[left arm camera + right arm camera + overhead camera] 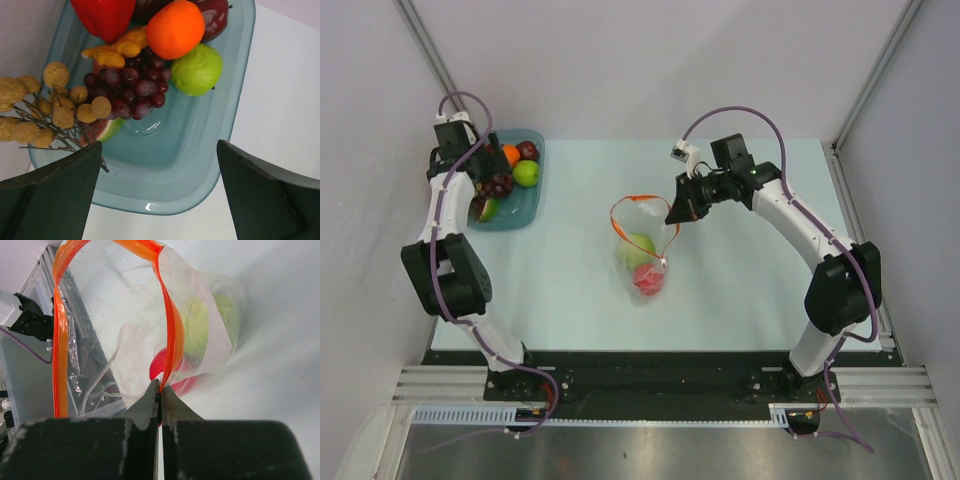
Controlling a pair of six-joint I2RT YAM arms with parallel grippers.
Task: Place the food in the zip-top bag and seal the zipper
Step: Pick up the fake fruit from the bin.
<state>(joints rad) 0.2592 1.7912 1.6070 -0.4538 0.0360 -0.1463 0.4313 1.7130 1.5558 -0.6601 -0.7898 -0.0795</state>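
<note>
Right gripper (160, 387): fingers pressed fully together on the red-orange zipper (172, 325), pinching one strip of it. Zipper unsealed: its two strips stand apart in a wide loop, so the mouth of the zip-top bag (642, 232) gapes open. The bag lies near the middle of the pale table (750, 290), with its mouth toward the far side. Behind the clear film there is a red apple (648, 281) at the near end and a green apple (640, 247) just beyond it.

Left gripper (159, 150): jaws spread wide, nothing between them, poised over the near end of the teal tray (165, 175) at the table's far left. Tray contents, near to far:
- twig of tan round berries (55, 100) against the left wall
- grape bunch (132, 87) at centre
- second green apple (197, 70) to its right
- knobbly yellow piece (117, 50)
- orange (175, 29)
- glossy red piece (105, 17) and dark red fruit (216, 17) at the far end
</note>
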